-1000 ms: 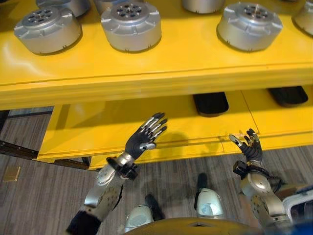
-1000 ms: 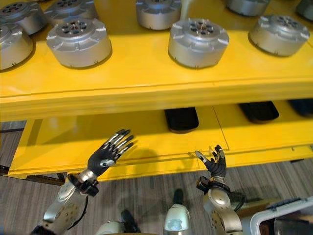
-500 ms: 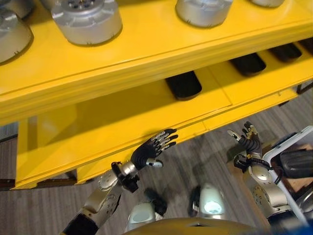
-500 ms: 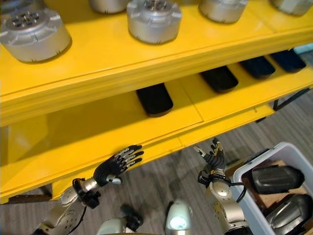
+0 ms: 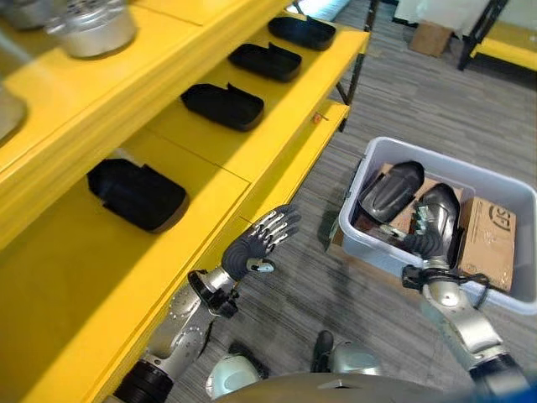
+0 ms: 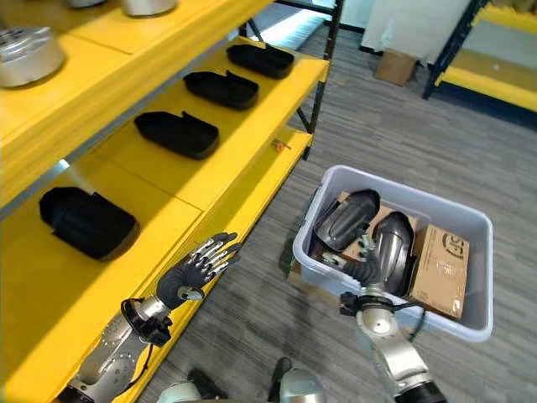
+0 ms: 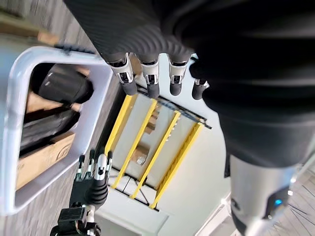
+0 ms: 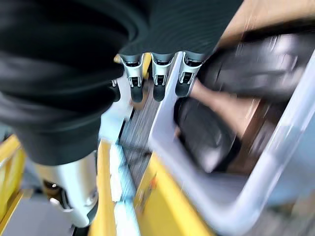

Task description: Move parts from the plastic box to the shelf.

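A pale grey plastic box [image 5: 453, 164] stands on the floor to the right of the yellow shelf [image 5: 277, 159]. Inside it lie two dark, silvery curved parts [image 5: 390, 188] [image 6: 393, 245] beside a cardboard carton [image 5: 491, 239]. My right hand [image 5: 424, 242] is raised at the box's near rim, open, fingers straight and holding nothing; its wrist view shows a dark part [image 8: 209, 135] just past the fingers [image 8: 158, 78]. My left hand [image 5: 255, 247] hovers open at the lower shelf's front edge, empty. Several black parts [image 5: 138, 195] [image 5: 223, 106] sit in a row on the lower shelf.
Round silver housings [image 5: 92, 25] stand on the upper shelf board. Grey plank floor [image 5: 394, 92] spreads between the shelf and the box. Another yellow rack [image 6: 491, 75] and a small carton [image 6: 394, 65] stand farther back.
The camera has swung to the right, bringing the plastic box and its parts into view. My right hand now stands at the box's near rim. Both hands stay open and empty.
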Robot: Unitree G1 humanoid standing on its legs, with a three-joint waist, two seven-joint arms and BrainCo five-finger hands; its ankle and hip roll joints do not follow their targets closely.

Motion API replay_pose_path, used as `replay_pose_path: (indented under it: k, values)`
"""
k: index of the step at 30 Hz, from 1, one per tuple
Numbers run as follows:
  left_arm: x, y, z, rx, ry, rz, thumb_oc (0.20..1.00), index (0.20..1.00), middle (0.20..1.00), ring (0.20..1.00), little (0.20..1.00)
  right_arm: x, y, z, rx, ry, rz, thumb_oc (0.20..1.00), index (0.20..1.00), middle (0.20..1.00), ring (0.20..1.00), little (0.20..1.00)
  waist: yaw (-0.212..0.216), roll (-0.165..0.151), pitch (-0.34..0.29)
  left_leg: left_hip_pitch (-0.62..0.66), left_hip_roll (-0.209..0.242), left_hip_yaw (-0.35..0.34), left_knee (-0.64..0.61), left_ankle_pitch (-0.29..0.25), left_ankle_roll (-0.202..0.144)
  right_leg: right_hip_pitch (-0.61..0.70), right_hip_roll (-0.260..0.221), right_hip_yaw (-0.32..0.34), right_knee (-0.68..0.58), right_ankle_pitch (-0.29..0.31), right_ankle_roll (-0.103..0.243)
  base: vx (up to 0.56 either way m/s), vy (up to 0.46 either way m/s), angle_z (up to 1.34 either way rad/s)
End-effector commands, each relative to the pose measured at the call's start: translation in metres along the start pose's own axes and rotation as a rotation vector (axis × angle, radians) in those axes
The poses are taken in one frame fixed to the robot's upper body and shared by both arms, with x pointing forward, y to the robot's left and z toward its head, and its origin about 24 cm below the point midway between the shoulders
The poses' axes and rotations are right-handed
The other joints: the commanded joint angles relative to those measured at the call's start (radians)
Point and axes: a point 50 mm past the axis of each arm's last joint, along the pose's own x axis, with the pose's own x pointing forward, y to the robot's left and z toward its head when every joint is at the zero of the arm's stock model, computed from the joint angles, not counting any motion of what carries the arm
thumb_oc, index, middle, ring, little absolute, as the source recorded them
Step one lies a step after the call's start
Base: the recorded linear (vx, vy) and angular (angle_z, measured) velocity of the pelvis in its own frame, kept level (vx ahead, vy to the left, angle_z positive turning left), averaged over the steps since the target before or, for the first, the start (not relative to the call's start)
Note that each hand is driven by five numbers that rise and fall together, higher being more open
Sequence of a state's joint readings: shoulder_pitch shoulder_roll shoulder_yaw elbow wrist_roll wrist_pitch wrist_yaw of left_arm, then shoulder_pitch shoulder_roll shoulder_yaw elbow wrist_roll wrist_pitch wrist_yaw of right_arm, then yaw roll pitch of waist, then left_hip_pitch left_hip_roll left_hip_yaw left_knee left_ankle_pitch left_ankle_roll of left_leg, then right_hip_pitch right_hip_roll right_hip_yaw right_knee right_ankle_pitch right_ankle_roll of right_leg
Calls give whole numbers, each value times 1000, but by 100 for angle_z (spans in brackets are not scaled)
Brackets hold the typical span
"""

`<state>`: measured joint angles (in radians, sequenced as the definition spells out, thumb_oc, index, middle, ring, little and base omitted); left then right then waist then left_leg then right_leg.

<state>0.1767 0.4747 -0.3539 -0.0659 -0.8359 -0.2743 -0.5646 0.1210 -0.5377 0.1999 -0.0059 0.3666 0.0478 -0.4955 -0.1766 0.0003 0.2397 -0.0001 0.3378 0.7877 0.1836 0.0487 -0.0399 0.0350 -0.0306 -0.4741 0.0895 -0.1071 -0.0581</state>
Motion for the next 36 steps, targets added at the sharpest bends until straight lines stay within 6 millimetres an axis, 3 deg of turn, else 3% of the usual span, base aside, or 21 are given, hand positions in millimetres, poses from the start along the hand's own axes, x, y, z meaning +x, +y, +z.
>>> replay_pose_path:
  k: [1,9,11,14,15,16,17,18,20,22,23,24,27,36]
  values:
    - [-2,-1,27,47,-139,-15,1000,1000,1000,1000,1000,7,-13,31,30,-167,-96,1000,1000,1000,1000,1000,16,-37,30,-4,-19,-1,-43,24,-38,60,-105,31,49,-10,127,-30,-277,-43]
    - [3,2,34,20,-222,30,1000,1000,1000,1000,1000,6,-42,20,-65,-172,-205,1000,1000,1000,1000,1000,-41,-24,17,53,40,-7,-51,106,-98,-8,-63,85,86,-34,85,-11,-279,-44]
    - [13,2,35,28,-226,28,1000,1000,1000,1000,1000,7,-42,17,-75,-173,-192,1000,1000,1000,1000,1000,-56,-20,5,70,49,-15,-60,117,-110,-21,-49,102,99,-49,72,14,-283,-81]
    - [25,2,36,21,-237,31,1000,1000,1000,1000,1000,11,-32,11,-81,-165,-156,1000,1000,1000,1000,1000,-56,-24,-14,76,60,-86,-83,145,-124,-32,-37,129,123,-66,57,38,-141,-52]
    - [28,3,37,22,-245,50,1000,1000,1000,1000,1000,11,-26,9,-86,-165,-123,1000,1000,1000,1000,1000,-52,-27,-22,79,48,-145,-101,145,-124,-37,-33,149,123,-62,58,99,-83,-69]
    - [32,5,38,27,-254,78,1000,1000,1000,1000,1000,12,-18,7,-88,-158,-66,1000,1000,1000,1000,1000,-39,-33,-29,70,17,-261,-101,133,-118,-37,-30,193,109,-51,62,103,-68,-82]
    - [32,5,37,30,-252,82,1000,1000,1000,1000,1000,12,-16,6,-86,-155,-54,1000,1000,1000,1000,1000,-35,-34,-30,65,9,-293,-95,128,-115,-37,-29,207,105,-48,62,162,-109,-114]
    - [34,6,39,39,-255,104,1000,1000,1000,1000,1000,9,-9,5,-92,-153,4,1000,1000,1000,1000,1000,-17,-37,-31,29,-75,-401,-54,64,-83,-17,-28,270,63,-27,65,114,-87,-102]
    - [36,8,40,55,-240,120,1000,1000,1000,1000,1000,6,-7,3,-85,-129,39,1000,1000,1000,1000,1000,-13,-28,-29,5,-139,-386,-51,19,-47,-11,-29,278,24,8,70,55,-83,-100]
    - [36,10,42,49,-227,116,1000,1000,1000,1000,1000,1,-5,0,-76,-118,48,1000,1000,1000,1000,1000,-14,-17,-29,-7,-197,-360,-54,-39,-36,18,-31,278,-12,8,91,90,-58,-32]
    - [34,10,43,32,-231,95,1000,1000,1000,1000,1000,-2,-3,-1,-69,-116,50,1000,1000,1000,1000,1000,-12,-12,-29,-27,-215,-344,-59,-43,-27,28,-29,277,-26,13,96,151,-32,35]
    - [30,5,42,-4,-243,51,1000,1000,1000,1000,1000,-6,5,-2,-57,-105,69,1000,1000,1000,1000,1000,4,1,-24,-84,-238,-348,-94,-1,-26,52,-17,285,-43,17,97,170,6,27]
    - [30,6,42,8,-241,73,1000,1000,1000,1000,1000,-9,12,-2,-49,-99,115,1000,1000,1000,1000,1000,15,5,-19,-103,-230,-374,-106,41,-36,76,-9,303,-45,12,90,177,47,-43]
    - [28,8,41,77,-208,65,1000,1000,1000,1000,1000,-14,21,-6,-50,-71,191,1000,1000,1000,1000,1000,9,4,-42,11,-275,-347,-199,-20,8,98,-17,285,-67,18,119,147,118,-20]
